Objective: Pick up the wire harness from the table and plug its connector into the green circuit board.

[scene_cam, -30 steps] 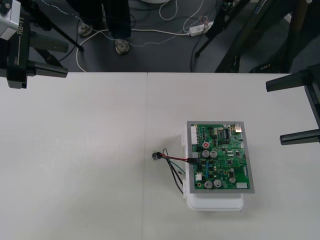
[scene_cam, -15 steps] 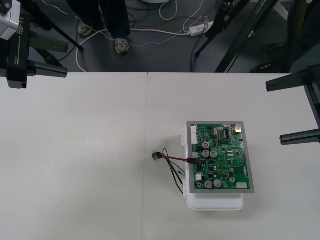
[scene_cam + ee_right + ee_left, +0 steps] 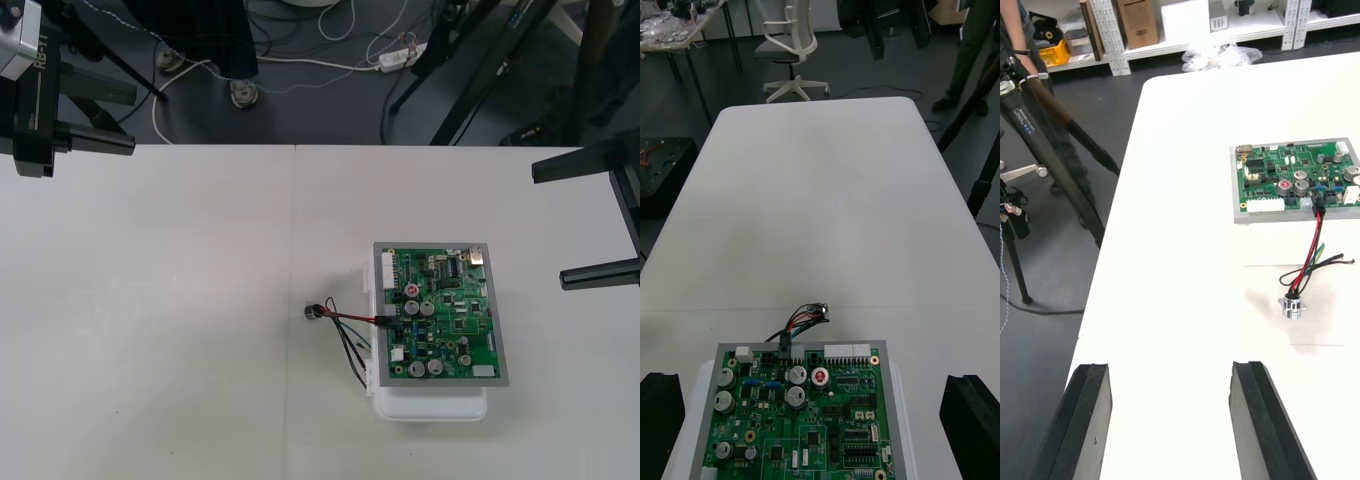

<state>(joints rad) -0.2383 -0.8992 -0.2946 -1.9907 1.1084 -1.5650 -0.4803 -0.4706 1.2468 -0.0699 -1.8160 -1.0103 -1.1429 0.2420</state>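
The left gripper (image 3: 130, 118) hangs over the far corner of the table (image 3: 150, 300) on its own side. Its two black fingers (image 3: 95, 140) stand partly open and hold nothing. The right gripper (image 3: 550, 225) waits at the other side of the table. Its fingers (image 3: 600, 272) are spread wide, and nothing is between them. The green circuit board (image 3: 440, 315) lies flat on its white base (image 3: 430, 405). It is near the right gripper and well apart from the left one. Seen from the right wrist, the board (image 3: 801, 420) sits just in front of that gripper (image 3: 816, 382), between its two fingers (image 3: 659, 420). The wire harness (image 3: 350, 330) is at the edge of the board that faces the left gripper. Its small black plug (image 3: 385, 322) sits in the board at that edge, and from the right wrist the plug (image 3: 784, 349) stands in the row of parts along the board's rim. The thin red, black and green wires bend away from the plug and out over the table toward the left gripper. The round metal socket (image 3: 311, 312) rests on the table at their end, just beside the board. Seen from the left wrist, the socket (image 3: 1292, 306) lies out ahead of the left gripper (image 3: 1169, 367), a little to one side of its fingers (image 3: 1262, 420). It is closer to that gripper than the board (image 3: 1296, 180) is. No gripper touches the harness.
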